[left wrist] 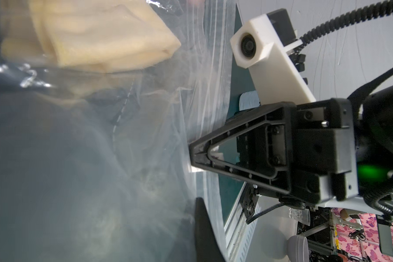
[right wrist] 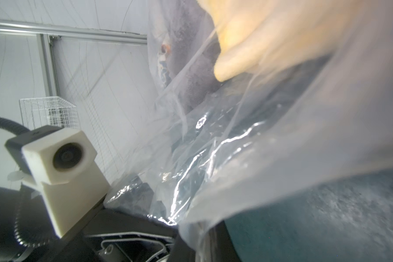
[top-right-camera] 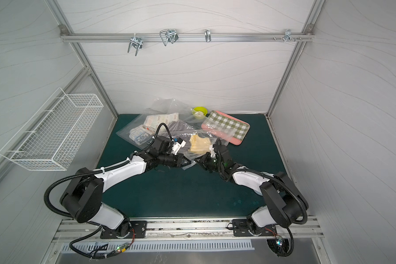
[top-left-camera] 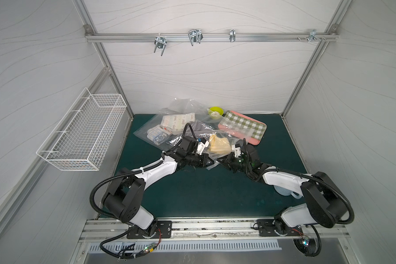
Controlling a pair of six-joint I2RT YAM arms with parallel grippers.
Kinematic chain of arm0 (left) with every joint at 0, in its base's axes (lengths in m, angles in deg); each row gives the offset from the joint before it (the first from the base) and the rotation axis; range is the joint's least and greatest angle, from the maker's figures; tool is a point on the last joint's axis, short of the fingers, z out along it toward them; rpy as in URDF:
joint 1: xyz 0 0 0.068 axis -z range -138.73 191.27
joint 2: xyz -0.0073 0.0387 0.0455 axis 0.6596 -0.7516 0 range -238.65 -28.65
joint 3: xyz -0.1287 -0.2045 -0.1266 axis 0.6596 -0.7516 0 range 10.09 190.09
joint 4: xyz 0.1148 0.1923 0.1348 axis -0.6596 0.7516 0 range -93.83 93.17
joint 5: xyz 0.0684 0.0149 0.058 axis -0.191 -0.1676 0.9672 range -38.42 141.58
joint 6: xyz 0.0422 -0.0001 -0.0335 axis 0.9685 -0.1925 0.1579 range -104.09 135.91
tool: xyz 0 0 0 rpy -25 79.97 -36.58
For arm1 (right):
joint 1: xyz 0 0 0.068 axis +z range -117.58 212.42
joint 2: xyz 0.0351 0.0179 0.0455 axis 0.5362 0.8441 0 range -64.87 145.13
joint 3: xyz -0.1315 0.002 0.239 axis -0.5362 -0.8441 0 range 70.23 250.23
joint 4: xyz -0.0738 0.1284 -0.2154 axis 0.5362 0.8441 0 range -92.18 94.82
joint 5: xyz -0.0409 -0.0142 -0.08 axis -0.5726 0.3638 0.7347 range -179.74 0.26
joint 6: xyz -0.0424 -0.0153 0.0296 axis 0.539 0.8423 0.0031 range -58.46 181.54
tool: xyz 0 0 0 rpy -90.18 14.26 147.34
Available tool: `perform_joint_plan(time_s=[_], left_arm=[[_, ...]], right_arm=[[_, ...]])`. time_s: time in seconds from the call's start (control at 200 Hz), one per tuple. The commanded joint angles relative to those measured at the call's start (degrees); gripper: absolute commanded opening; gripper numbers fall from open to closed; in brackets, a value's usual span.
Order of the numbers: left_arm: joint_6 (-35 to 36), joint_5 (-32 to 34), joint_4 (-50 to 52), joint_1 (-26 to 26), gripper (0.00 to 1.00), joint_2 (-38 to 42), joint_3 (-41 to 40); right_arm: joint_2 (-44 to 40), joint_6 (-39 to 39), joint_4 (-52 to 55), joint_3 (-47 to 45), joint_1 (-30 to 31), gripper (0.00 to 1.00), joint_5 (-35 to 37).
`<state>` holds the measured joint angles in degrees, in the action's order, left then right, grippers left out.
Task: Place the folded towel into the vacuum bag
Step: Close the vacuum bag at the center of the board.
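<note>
Towel [top-left-camera: 218, 145] lies inside the vacuum bag [right wrist: 225, 140], we judge; left gripper [top-left-camera: 210, 162] and right gripper [left wrist: 194, 156] clench its open mouth; only release remains.

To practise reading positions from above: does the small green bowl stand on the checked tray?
No, in a top view the green bowl stands on the dark mat, beside the checked tray.

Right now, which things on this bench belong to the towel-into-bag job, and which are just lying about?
Job in hand:
vacuum bag
folded towel, seen through the plastic
left gripper and right gripper, both shut on the bag

Lying about:
green bowl
checked tray
wire basket
metal hooks
</note>
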<state>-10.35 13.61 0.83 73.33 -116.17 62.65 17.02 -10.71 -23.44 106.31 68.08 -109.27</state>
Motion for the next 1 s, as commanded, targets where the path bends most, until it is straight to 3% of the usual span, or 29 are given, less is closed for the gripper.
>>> perform_joint_plan(time_s=[0.0, 0.195, 0.55, 0.996], left_arm=[[2.88, -6.33, 3.66, 1.35, 0.00, 3.92, 0.62], [2.37, -6.87, 1.42, 1.35, 0.00, 5.14, -0.51], [0.60, -14.00, -6.75, 0.49, 0.00, 10.25, -4.02], [-16.37, -19.24, -26.83, -8.73, 0.00, 14.96, -10.61]], right_arm=[[-0.05, -3.84, 11.99, 1.57, -2.00, 0.04, 18.16], [0.32, -6.57, 18.62, 2.20, -2.34, 0.05, 22.44], [3.48, -5.37, 18.51, 2.20, -6.87, 0.05, 22.57], [6.27, -3.41, 18.15, 2.06, -10.58, 0.05, 21.95]])
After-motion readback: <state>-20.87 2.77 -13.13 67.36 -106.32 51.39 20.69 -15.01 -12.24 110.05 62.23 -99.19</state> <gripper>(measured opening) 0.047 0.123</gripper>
